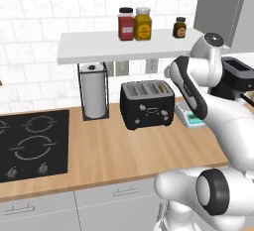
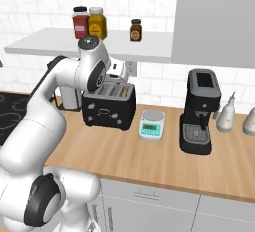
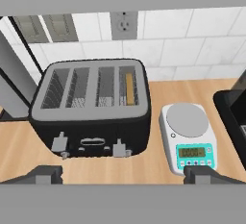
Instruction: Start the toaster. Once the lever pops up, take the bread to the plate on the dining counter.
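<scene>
White tiles fill the wall behind, and below them a light wooden worktop carries the toaster, which sits in the centre-left of my hand view and in the middle of the left base view, just right of the paper towel roll. My gripper hovers above the toaster's front edge with its two fingers far apart, one at the lower left and one at the lower right of the hand view, and it holds nothing. The bread stands on edge in the slot furthest to the right, so I see only its thin golden top. Two small grey levers stick out from the black front wall; I judge that the right one belongs to the bread's side, and it is already down, so I should wait for it to pop up. The bread I expect to be light, a little crumbly and warm afterwards; I would pinch its upper edge across the flat faces, gently. A white kitchen scale lies just beside the toaster on the right, so I must not bump it.
</scene>
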You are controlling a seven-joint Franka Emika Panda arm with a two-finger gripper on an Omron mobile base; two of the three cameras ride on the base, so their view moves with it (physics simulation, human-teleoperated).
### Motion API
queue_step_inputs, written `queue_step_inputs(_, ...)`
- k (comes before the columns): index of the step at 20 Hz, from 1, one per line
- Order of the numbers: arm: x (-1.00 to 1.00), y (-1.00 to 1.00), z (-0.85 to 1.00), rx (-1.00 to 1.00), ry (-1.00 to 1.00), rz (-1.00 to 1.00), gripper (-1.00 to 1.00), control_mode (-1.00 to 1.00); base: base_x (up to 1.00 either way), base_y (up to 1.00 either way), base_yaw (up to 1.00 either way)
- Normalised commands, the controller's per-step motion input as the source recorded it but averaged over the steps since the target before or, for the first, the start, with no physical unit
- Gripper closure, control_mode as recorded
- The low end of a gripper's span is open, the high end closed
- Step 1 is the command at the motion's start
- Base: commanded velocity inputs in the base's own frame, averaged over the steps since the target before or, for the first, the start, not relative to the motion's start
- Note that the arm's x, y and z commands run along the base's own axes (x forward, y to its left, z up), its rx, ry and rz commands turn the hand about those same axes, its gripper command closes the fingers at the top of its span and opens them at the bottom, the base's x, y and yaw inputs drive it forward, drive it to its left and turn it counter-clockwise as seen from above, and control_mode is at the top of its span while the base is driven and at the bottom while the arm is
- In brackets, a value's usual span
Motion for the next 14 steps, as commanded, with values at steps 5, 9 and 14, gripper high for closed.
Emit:
queue_step_inputs(5,0.0,0.0,0.0,0.0,0.0,0.0,-1.0,-1.0,0.0,0.0,0.0)
queue_step_inputs(9,0.0,0.0,0.0,0.0,0.0,0.0,-1.0,-1.0,0.0,0.0,0.0)
queue_step_inputs(14,0.0,0.0,0.0,0.0,0.0,0.0,-1.0,-1.0,0.0,0.0,0.0)
